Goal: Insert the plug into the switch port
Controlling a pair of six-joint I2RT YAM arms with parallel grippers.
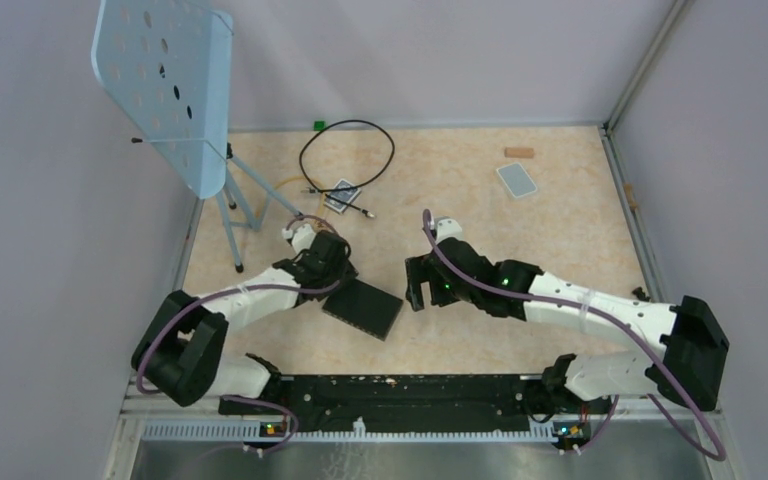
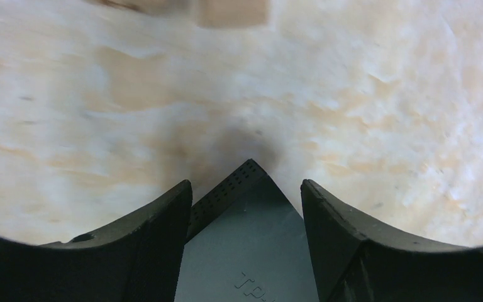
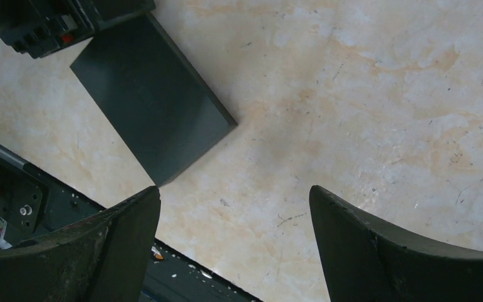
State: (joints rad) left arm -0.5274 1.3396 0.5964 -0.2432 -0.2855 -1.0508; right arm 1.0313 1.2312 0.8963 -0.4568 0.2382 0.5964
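Matte-black, flat, rectangular switch box (image 1: pixel 365 310), one narrow edge perforated, sits lower centre of the top view, clamped in the left claw (image 2: pixel 245 184); right claw (image 3: pixel 234 239) gapes open above the desk (image 3: pixel 365 94).

Partial embossed "TP" on black box (image 2: pixel 246 248)

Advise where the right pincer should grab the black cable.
Likely the black cable just behind its free end beside the playing card, coming straight down and closing across the cord. It lies flat on the table, and that end pokes clear of the loop. The right pincer is open and empty.
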